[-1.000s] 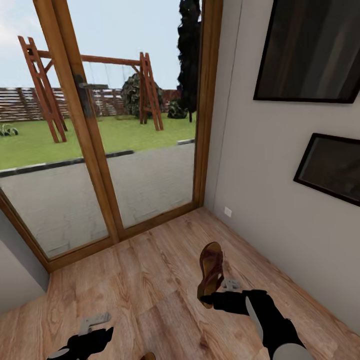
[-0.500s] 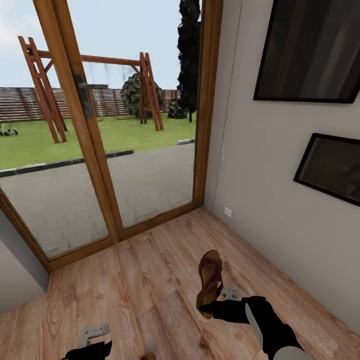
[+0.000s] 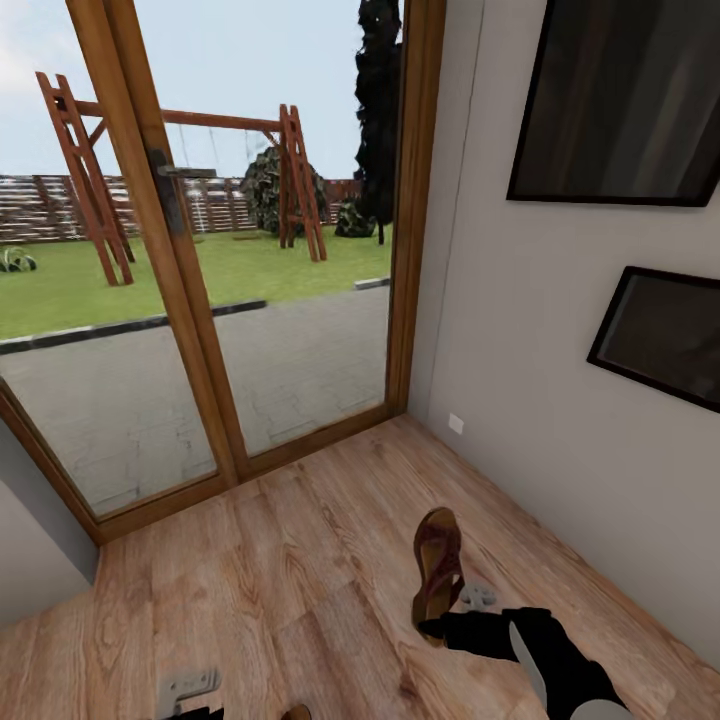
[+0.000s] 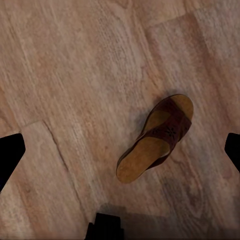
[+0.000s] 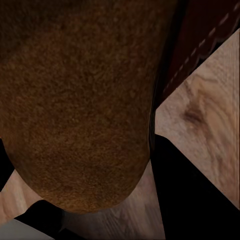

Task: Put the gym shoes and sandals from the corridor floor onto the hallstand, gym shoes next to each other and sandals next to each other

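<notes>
The right hand (image 3: 440, 628) is closed on the heel end of one brown sandal (image 3: 438, 573), which it holds above the corridor floor (image 3: 280, 580). In the head view this sandal stands nearly on its edge, its toe pointing away from the robot toward the glass door (image 3: 200, 330), and its heel is at the black fingers. In the right wrist view the tan insole of the held sandal (image 5: 80, 100) is pressed very close to the camera, with the dark strap edge at one side and wood planks behind it.

The left hand (image 4: 120, 150) is wide apart and holds nothing. Its two dark fingertips (image 4: 10, 155) show at the opposite edges of the left wrist view. Between them, lower on the planks, the second sandal (image 4: 157, 137) lies flat with the sole down, untouched. In the head view only a grey part of the left hand (image 3: 185, 688) shows at the lower edge, and a small brown tip of the second sandal (image 3: 295, 712) is just beside it.

On the grey wall at the right hang two dark framed pictures (image 3: 620, 100)
</notes>
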### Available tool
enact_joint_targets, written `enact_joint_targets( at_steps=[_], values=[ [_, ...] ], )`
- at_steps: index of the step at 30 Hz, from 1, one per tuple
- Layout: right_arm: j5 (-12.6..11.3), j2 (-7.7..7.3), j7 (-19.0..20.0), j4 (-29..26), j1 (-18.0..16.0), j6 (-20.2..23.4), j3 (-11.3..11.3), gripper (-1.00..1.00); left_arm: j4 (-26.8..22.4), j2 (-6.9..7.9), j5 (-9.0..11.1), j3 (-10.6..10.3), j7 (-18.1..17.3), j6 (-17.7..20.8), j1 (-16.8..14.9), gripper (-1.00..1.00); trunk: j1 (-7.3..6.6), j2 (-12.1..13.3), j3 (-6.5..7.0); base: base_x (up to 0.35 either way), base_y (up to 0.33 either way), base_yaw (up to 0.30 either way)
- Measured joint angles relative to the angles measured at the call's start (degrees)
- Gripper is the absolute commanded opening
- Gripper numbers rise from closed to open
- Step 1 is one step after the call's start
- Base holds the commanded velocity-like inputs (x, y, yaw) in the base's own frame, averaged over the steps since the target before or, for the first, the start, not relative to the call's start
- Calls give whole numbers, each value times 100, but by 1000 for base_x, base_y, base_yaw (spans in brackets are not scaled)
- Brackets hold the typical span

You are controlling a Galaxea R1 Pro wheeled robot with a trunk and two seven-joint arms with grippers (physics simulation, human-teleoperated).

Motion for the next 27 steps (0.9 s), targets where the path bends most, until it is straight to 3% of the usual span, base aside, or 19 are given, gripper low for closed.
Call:
enact_joint_targets(
  at_steps=[6, 7, 8, 10, 12, 13, 14, 15, 17, 18, 23, 27],
  values=[
    [-23, -197, -6, 195, 2, -272, -5, -100, 89, 0, -2, 0, 0, -9, 0, 100, 0, 0, 0, 0, 0, 0],
    [-94, -496, -2, 1030, -1, -2036, -3, -100, 91, 0, -2, -1, 0, -10, -1, 100, 0, 0, 1, 0, 0, 0],
    [-49, -920, -21, 1702, 5, -3117, -9, -100, 87, 0, -1, 1, 0, -9, 1, 100, 0, 0, -1, 0, 0, 0],
    [-199, -1009, -29, 1869, -4, -4843, -70, -100, 89, 0, -2, 0, 0, -10, 0, 100, 0, 0, 1, 0, 0, 0],
    [-380, -1194, -29, 2077, 1, -5128, -40, -100, 89, 0, -2, 0, 0, -10, 0, 100, 0, 0, 0, 0, 0, 0],
    [-604, -1289, -32, 2195, 0, -5284, -57, -100, 89, 0, -1, 1, 0, -10, 0, 100, 0, 0, 0, 0, 0, 0],
    [-1015, -1412, -36, 2357, 0, -5543, -89, -100, 88, 0, -1, -1, 0, -11, 1, 100, 0, 0, 0, 0, 0, 0],
    [-1728, -1558, -40, 2648, 0, -6095, -131, -100, 88, 0, -1, -8, 0, -11, 1, 100, 0, 0, 0, 0, 0, 0],
    [-1958, -1596, -32, 2774, 0, -6392, 1, -100, 90, 0, -2, -16, 0, -11, 0, 100, 0, 0, 0, 0, 0, 0],
    [-2194, -1621, -39, 2860, 0, -6641, -60, -100, 89, 0, -2, -21, 0, -11, 0, 100, 0, 0, 0, 0, 0, 0],
    [-2655, -1657, -38, 3006, -1, -7403, -25, -100, 90, 0, -2, -32, 0, -11, 0, 100, 0, 0, 0, 0, 0, 0],
    [-2754, -1664, -36, 3038, 1, -7668, -16, -100, 90, 0, -2, -34, 0, -11, 0, 100, 0, 0, 0, 0, 0, 0]
  ],
)
